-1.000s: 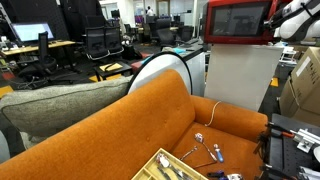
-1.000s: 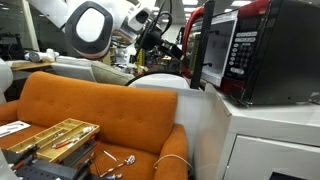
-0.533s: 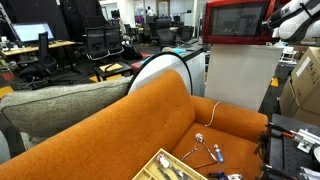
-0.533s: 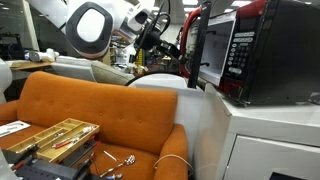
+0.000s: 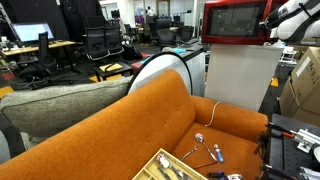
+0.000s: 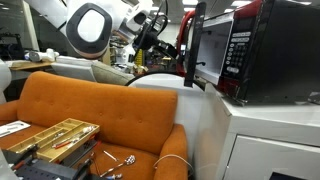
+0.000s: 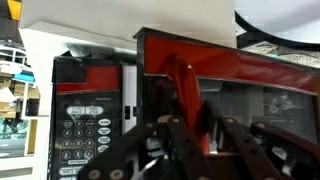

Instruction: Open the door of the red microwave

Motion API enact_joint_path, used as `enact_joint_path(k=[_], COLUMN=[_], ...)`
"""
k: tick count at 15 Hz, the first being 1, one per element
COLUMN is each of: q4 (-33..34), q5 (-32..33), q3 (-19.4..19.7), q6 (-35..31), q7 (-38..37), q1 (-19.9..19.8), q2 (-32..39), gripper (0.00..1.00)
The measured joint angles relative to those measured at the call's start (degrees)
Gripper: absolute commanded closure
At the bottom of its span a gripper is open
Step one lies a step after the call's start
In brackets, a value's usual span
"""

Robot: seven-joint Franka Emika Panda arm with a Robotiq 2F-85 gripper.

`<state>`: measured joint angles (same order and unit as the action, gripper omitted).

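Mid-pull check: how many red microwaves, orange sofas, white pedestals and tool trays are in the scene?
red microwave: 1
orange sofa: 1
white pedestal: 1
tool tray: 1
Total: 4

Both exterior views show the red microwave (image 5: pixel 237 20) and an orange sofa (image 5: pixel 150 110) — from differing angles; the wrist view hugs the door (image 7: pixel 250 70).
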<state>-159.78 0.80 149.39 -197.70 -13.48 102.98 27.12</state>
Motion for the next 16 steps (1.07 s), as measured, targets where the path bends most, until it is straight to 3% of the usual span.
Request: enact_joint_path(k=[7,11,16], q4=[0.0,0.1,0.1], q5=[0.0,0.0,0.0], q3=[-0.2,-0.6,-0.6], q6=[-0.1,-0.1,-0.1], q7=[-2.6,-4.5,-5.5], q1=[4.3,7.7,8.5], q2=[-0.1,0.0,0.0], gripper=[0.01,0.0,0.0])
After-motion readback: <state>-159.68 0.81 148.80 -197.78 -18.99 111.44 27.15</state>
